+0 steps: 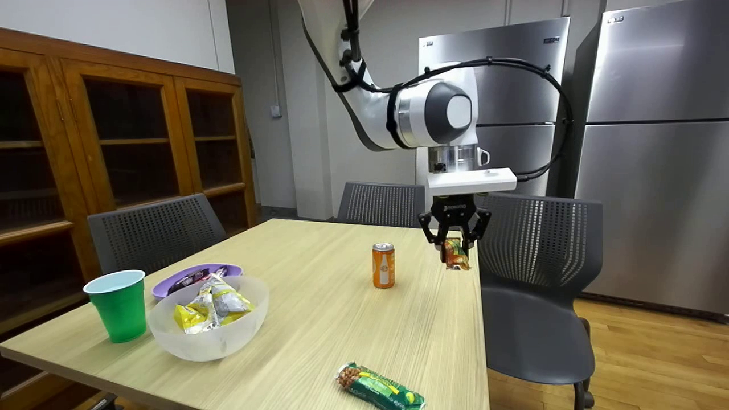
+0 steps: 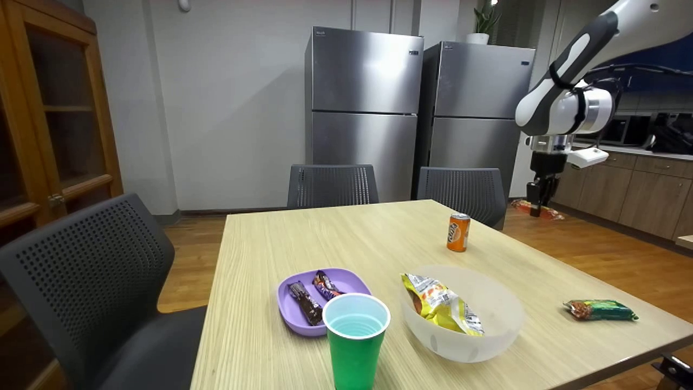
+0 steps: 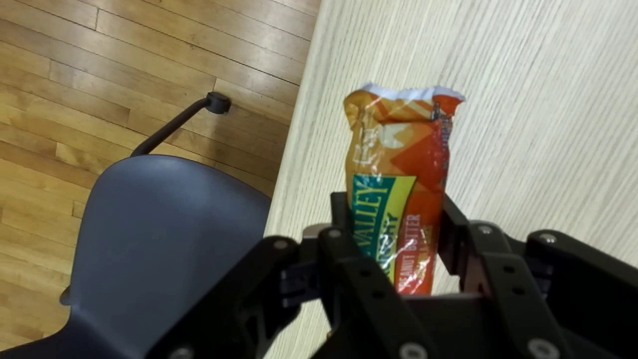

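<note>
Above the pale, wood-grained table (image 1: pixel 319 285), near the edge beside a curved plastic chair (image 1: pixel 529 336), seems at the carrying step. Probably calls for a steady move of the narrowed gripper (image 1: pixel 454 251), clear of the smooth metal can (image 1: pixel 383 266), without crushing the glossy, crimp-ended snack bar (image 3: pixel 398 154) held in it by both long sides.

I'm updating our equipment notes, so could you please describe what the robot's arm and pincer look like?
The arm is white and rounded, with a dark grey joint cap, a silver band and black straps. Black cables run along it, one stretch looping out wide. The pincer is black, with two jointed fingers, round screw heads and small pale lettering; a white, boxy housing sits above it.
</note>
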Tool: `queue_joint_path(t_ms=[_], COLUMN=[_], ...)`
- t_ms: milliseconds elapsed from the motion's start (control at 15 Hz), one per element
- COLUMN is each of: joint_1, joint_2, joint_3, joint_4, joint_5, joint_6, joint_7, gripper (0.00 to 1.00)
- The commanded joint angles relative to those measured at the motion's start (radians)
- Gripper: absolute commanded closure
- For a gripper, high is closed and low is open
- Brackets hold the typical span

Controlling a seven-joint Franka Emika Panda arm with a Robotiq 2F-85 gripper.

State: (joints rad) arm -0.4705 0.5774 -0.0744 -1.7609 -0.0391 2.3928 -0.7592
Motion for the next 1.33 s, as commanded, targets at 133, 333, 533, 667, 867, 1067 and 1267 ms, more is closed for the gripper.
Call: queue_joint_path(t_ms=[133,333,533,667,867,1067,1267], joint_1=[0.028,0.053,0.084,0.107,0.146,0.195,0.25], joint_2=[-0.16,-0.213,-0.264,-0.296,-0.34,-0.383,-0.411], joint_3=[0.006,0.005,0.006,0.008,0.013,0.019,0.024], joint_4=[-0.166,-0.228,-0.29,-0.33,-0.387,-0.438,-0.472], joint_5=[0.018,0.016,0.013,0.012,0.008,0.001,-0.008], joint_6=[0.029,0.046,0.066,0.079,0.1,0.117,0.12], joint_7=[-0.049,-0.059,-0.067,-0.074,-0.074,-0.058,-0.031], gripper=[0.82,0.82,0.82,0.82,0.82,0.82,0.82])
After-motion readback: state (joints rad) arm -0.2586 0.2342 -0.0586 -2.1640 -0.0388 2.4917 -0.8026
